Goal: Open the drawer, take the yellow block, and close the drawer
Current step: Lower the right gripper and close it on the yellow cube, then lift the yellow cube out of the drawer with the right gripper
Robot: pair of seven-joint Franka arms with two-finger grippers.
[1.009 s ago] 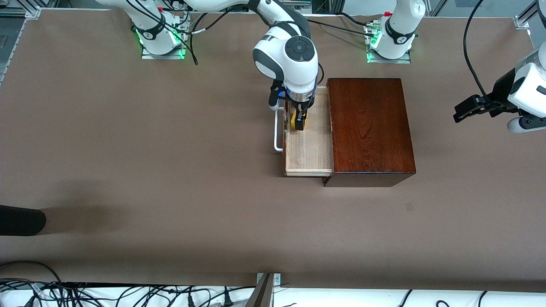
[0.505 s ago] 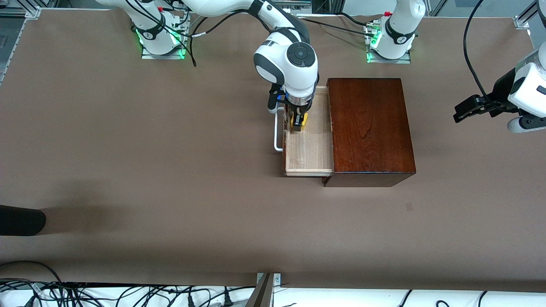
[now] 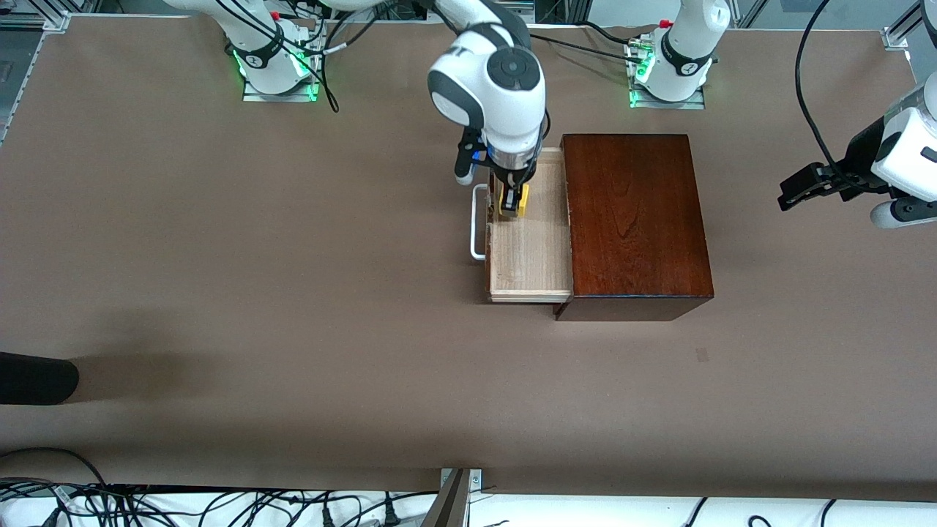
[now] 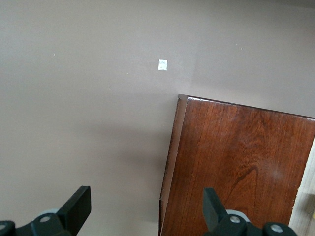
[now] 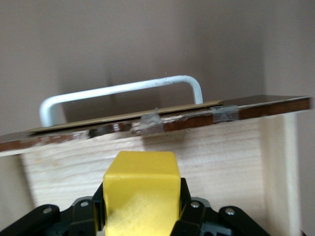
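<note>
The drawer (image 3: 531, 256) stands pulled out of the dark wooden box (image 3: 633, 219) toward the right arm's end of the table, its white handle (image 3: 477, 223) outermost. My right gripper (image 3: 513, 201) is shut on the yellow block (image 3: 513, 199) and holds it just above the drawer's end nearest the robot bases. In the right wrist view the yellow block (image 5: 141, 191) sits between the black fingers (image 5: 184, 206), with the drawer front (image 5: 162, 123) and handle (image 5: 123, 91) past it. My left gripper (image 3: 785, 196) waits open in the air past the box, toward the left arm's end of the table; its view shows the box top (image 4: 236, 162).
A black object (image 3: 36, 377) juts in at the table edge by the right arm's end. A small pale mark (image 3: 702, 355) lies on the table nearer the front camera than the box. Cables run along the front edge.
My right gripper has shut on the yellow block and lifted it a little off the drawer floor. The left arm has not moved.
</note>
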